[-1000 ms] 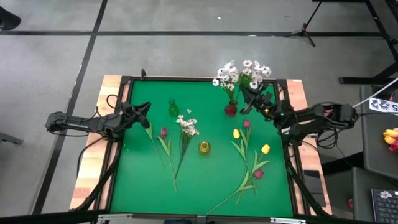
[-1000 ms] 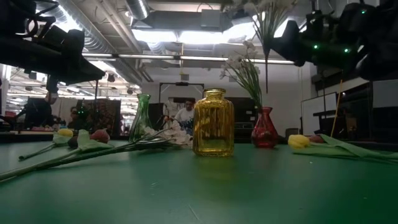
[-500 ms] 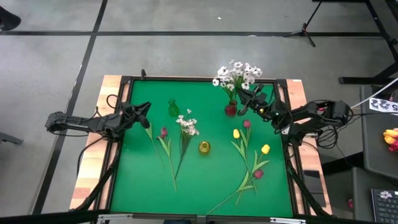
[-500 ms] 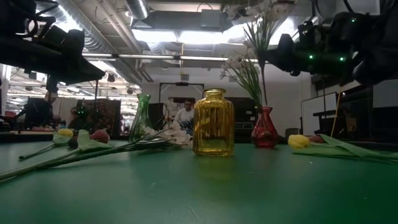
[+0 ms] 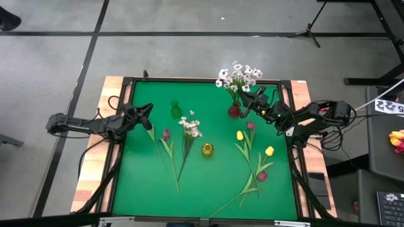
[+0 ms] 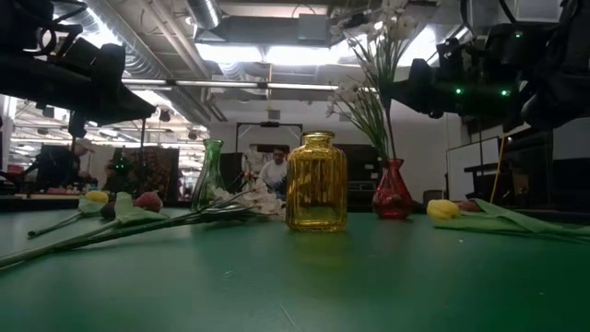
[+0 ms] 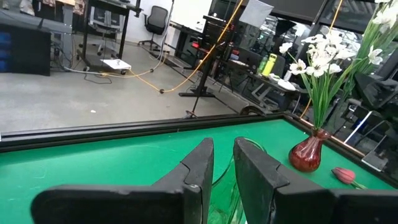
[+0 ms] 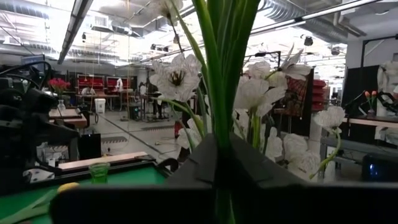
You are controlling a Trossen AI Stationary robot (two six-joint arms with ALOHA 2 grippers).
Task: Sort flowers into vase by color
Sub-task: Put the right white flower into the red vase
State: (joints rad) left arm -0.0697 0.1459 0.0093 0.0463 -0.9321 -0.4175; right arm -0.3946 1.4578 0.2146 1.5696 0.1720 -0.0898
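Green felt covers the tabletop [image 5: 139,189], framed in black with wooden strips down either side; at its left edge the left gripper [image 5: 146,113] waits low over the felt, its fingers [image 7: 200,163] close together with only a thin gap and nothing between them; just beside it lie a maroon tulip [image 5: 166,133] and a loose white spray [image 5: 190,126], their stems running toward the near edge, with an empty green vase [image 5: 176,110] beyond them; a yellow vase [image 5: 207,149] stands empty near the middle; further right, yellow tulips [image 5: 240,135] and more maroon ones lie in a tangle of crossed stems and leaves; at the far right the red vase [image 5: 234,111] already carries one white bunch, and the right gripper [image 5: 255,101] hangs above and just beside it, pinching the green stems of a second white bunch [image 5: 238,75] whose blooms stand over the vase.

Risks, as I judge them: the red vase has a narrow mouth and is already occupied, so the held stems could miss it or catch on the rim; a sideways push could tip the small vase; letting go before the stems are seated would let the top-heavy spray topple onto the felt; whether the stem ends have entered the neck I cannot tell.
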